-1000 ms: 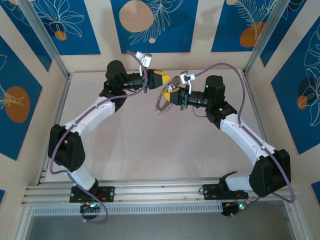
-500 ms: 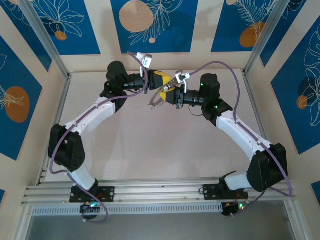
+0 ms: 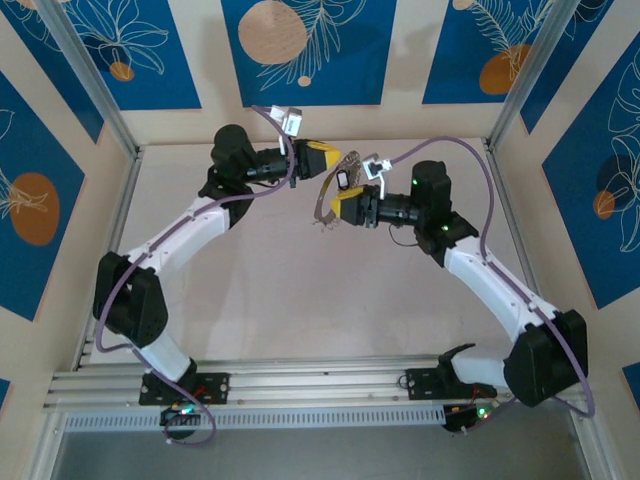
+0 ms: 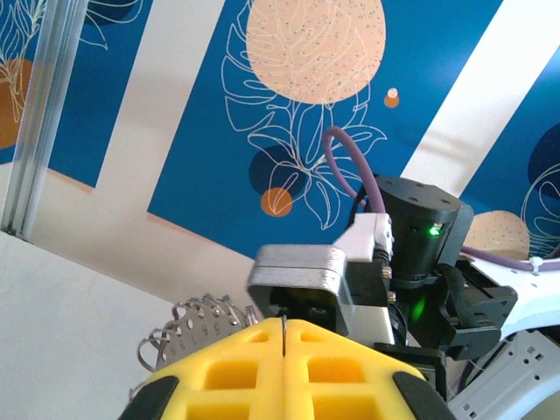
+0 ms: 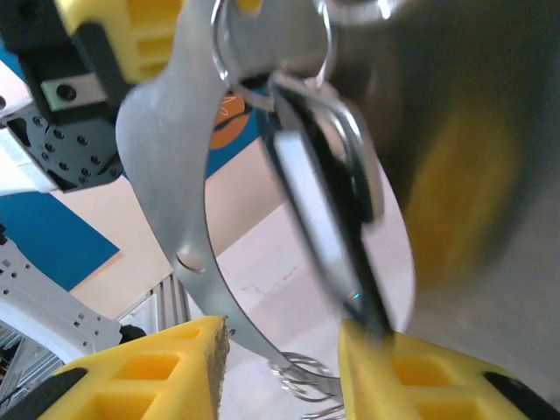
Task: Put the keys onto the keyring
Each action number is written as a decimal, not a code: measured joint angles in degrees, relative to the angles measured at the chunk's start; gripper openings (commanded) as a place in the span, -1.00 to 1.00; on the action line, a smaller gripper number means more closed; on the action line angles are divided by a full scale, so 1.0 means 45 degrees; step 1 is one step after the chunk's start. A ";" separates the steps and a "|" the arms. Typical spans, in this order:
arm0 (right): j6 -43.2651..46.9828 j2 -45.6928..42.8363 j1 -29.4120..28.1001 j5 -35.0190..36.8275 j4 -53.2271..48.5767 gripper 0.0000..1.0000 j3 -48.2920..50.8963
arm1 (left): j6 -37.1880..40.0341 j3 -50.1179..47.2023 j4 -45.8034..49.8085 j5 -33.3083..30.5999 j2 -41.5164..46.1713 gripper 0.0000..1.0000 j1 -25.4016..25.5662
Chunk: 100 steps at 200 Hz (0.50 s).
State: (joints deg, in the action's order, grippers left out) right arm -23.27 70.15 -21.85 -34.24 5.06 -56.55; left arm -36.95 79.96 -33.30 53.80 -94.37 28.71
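Above the far middle of the desk, close to its far edge, the two arms are meeting tip to tip. The left tool is pinching fully closed, its yellow pads pressing flat together, and the keyring is hanging from that pinch as a long silvery band with a bumpy edge, clear of the desk surface. In the left wrist view a thin metal sliver is showing in the seam between the pads, and part of the band's coiled edge is curling out to the left below them. The right tool is facing the left one from the right-hand side with its yellow fingers standing partly apart and clamping nothing. The band is dropping through the gap, slanting from the left-hand finger towards the right-hand one. The keys, a dark oblong tag with a pale centre, are dangling beside the band from small wire rings at its top. The lower end is coming down just at the tip of the right-hand finger; whether it is touching cannot be told.
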 measured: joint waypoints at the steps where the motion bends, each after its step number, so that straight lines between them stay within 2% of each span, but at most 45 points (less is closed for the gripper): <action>1: 0.0005 -0.0034 0.0010 0.0005 -0.0015 -0.19 0.0024 | 0.0000 -0.0005 -0.0015 -0.0015 0.0015 -1.00 0.0000; 53: -0.0389 -0.2458 0.0884 0.0602 -0.0500 -0.21 0.1248 | -0.0248 -0.0471 -0.0529 -0.0461 0.0160 -1.00 0.0019; 100: -0.2123 -0.2176 0.1171 0.1491 0.0947 -0.26 0.0884 | -0.0879 -0.0889 -0.1195 -0.1098 0.0160 -1.00 0.0019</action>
State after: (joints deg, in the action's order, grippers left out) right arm -32.82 60.36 -16.58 -27.53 9.32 -52.58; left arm -40.91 75.96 -38.68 48.86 -93.65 28.80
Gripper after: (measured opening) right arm 0.377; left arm 0.048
